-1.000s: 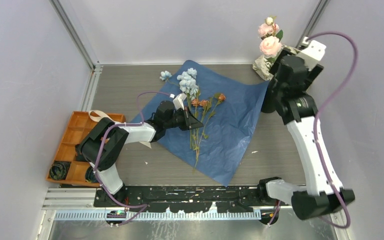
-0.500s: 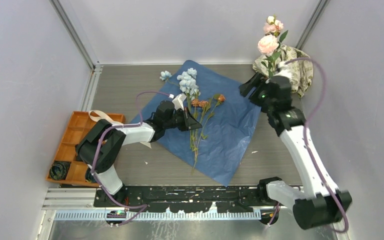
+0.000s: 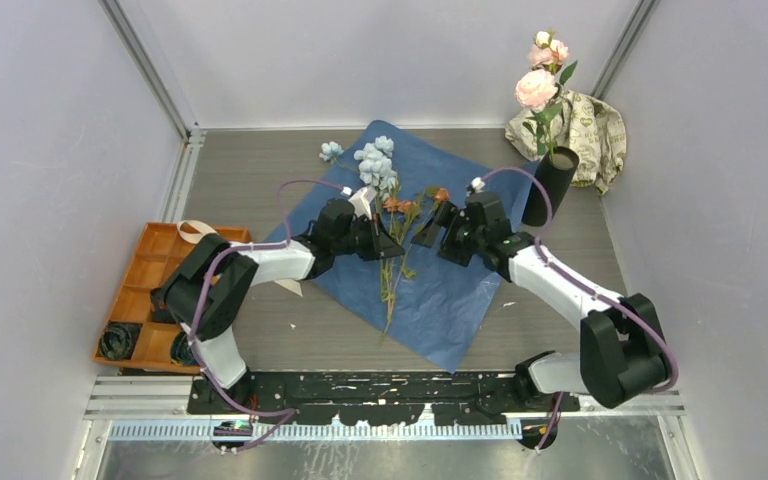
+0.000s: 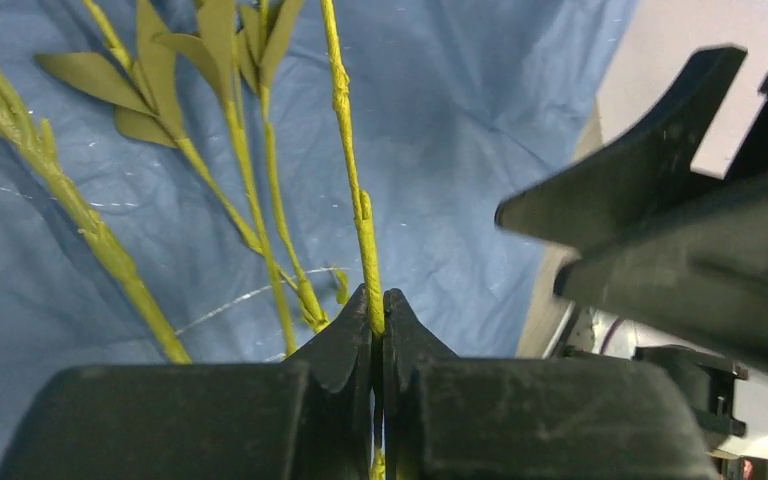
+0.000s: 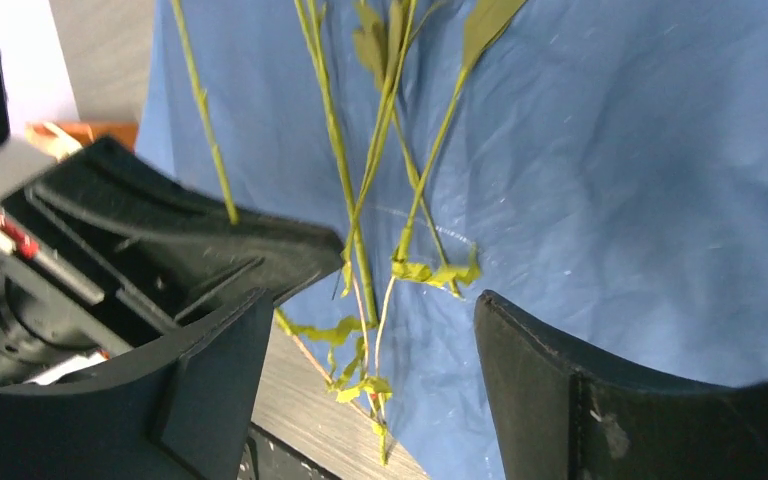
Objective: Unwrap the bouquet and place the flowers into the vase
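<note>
Pinching one green stem (image 4: 362,215), the left gripper (image 4: 378,312) has its fingers pressed tight together over the blue paper (image 3: 460,290). Facing it, the right gripper (image 5: 360,340) has its fingers spread wide, stems showing between them. The loose flowers (image 3: 375,165) lie on that sheet. At far right the black vase (image 3: 550,187) stands upright, with pink blooms (image 3: 537,88) in it.
</note>
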`<control>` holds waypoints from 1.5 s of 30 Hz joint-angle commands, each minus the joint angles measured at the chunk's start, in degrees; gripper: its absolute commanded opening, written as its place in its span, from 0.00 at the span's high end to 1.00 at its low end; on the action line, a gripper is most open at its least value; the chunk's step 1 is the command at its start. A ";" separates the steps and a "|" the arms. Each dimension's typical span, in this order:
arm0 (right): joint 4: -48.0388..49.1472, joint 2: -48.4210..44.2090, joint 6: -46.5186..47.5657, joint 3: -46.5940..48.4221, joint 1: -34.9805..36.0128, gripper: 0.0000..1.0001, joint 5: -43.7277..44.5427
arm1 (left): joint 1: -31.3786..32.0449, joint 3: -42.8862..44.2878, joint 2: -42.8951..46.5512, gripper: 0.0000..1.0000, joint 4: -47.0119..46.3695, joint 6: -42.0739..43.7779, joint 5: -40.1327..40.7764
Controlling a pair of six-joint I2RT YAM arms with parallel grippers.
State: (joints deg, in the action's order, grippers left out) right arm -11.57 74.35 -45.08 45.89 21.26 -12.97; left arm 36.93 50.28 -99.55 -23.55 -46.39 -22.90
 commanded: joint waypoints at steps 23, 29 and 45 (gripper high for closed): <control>11.24 11.83 -4.94 0.38 9.28 0.19 6.03 | 0.83 -2.93 1.54 0.60 1.13 5.92 -0.24; 12.06 15.02 -5.78 2.74 9.33 0.20 5.06 | 0.97 -5.09 6.02 0.88 3.53 6.65 -0.05; 15.74 24.95 -7.83 9.10 9.54 0.34 -0.18 | 1.84 -10.74 10.95 1.00 0.70 4.82 -1.34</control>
State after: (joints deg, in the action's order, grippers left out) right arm 0.82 97.56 -52.01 51.51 30.59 -11.35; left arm 38.22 39.40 -90.78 -19.09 -41.41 -22.59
